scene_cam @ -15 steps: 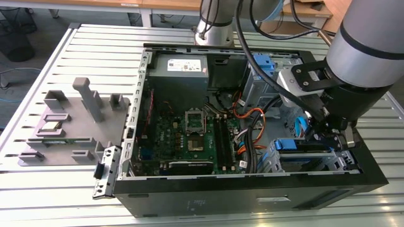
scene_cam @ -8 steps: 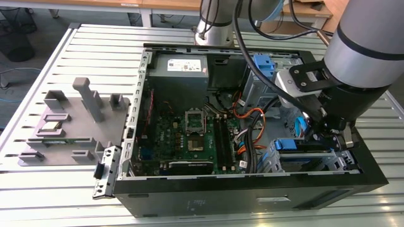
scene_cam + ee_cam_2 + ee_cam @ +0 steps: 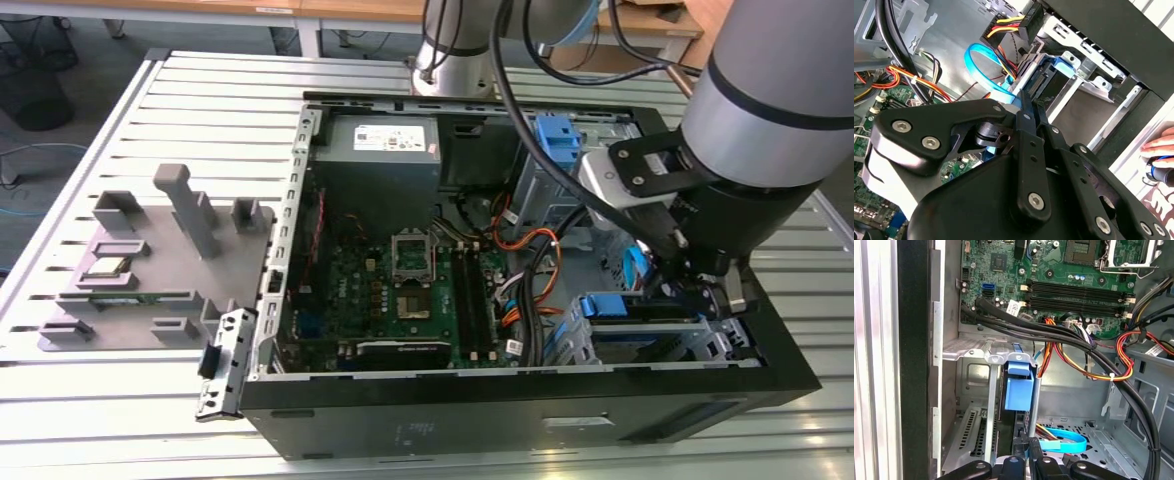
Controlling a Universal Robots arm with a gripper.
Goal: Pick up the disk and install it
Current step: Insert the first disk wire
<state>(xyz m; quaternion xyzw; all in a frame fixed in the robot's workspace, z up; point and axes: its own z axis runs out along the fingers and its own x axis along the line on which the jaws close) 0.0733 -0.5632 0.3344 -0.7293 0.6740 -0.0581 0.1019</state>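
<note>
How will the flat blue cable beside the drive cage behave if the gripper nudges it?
The flat blue cable is probably floppy: in the second wrist view it hangs in a loose curl. It looks thin, so it is likely light and would bend aside. It could snag, since it lies close to the gripper and the disk.

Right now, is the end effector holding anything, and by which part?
It cannot be told. The end effector is right at the near end of the disk, which sits in the drive cage, but whether it grips the disk there does not show.
</note>
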